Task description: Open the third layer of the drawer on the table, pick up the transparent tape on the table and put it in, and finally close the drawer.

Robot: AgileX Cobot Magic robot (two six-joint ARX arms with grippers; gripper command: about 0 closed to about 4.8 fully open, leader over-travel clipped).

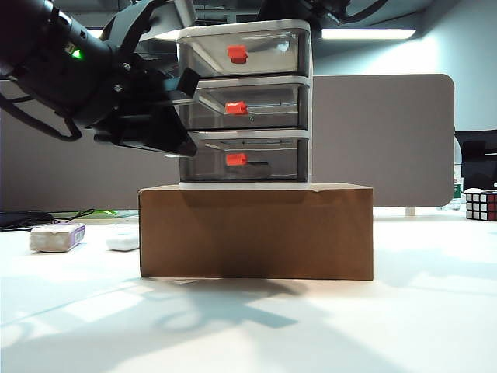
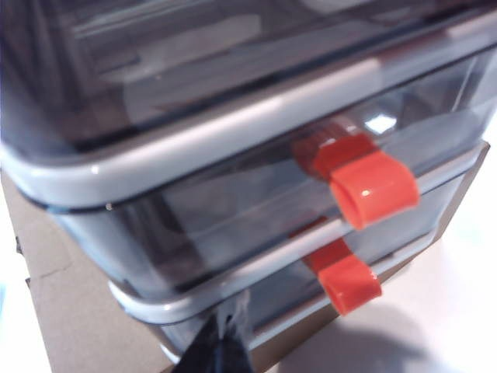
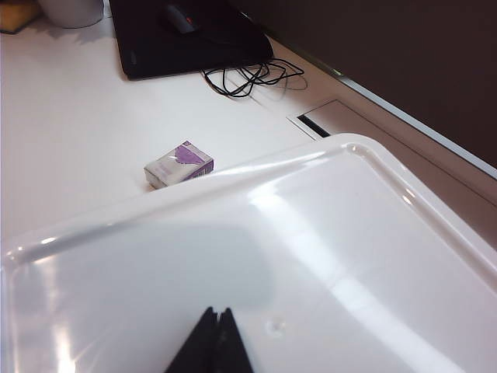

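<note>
The brown box holds the drawer. The closed left gripper is at the third layer. The closed right gripper presses on top. No tape shows.

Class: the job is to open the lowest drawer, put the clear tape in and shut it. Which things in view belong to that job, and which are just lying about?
Belongs:
the drawer
the third layer
left gripper, shut
right gripper, shut

Lying about:
cardboard box
whitish block with purple label
small white oval thing
puzzle cube

No tape shows.
</note>
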